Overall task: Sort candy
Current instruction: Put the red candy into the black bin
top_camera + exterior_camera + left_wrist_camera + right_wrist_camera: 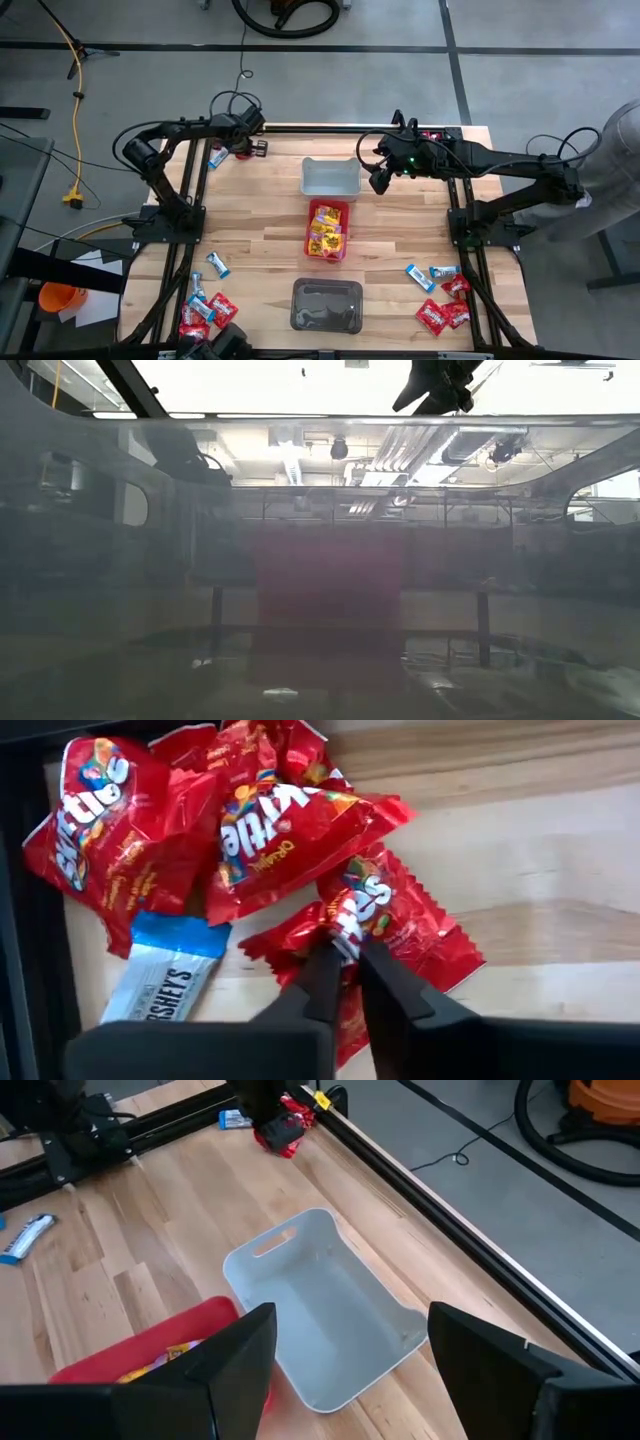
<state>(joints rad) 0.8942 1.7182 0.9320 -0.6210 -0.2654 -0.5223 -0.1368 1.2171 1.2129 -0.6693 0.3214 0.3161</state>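
Observation:
At the table's far left corner lies a small heap of candy: at least four red packets [250,830] and one blue-and-white packet [165,970], all flat on the wood. My left gripper [345,948] points steeply down over the heap [248,150] and is shut on the nearest red packet [400,920]. My right gripper [350,1365] hangs open in the air beside the light grey bin [330,1310], touching nothing. The pink bin [328,228] holds several red and yellow packets. My left gripper pinches the red packet's middle [345,925] between its two fingers [322,975], where the wrapper is gathered into a crease. The fingers come from above, pointing steeply down. The packet lies on the table, its ends spread out on the wood to either side of the fingers.
A dark bin [326,305] stands at the table's near middle. More candy lies near the front left corner [205,308] and the front right corner [445,295]. The dark frame rails [190,190] run along the table's sides, close to the heap.

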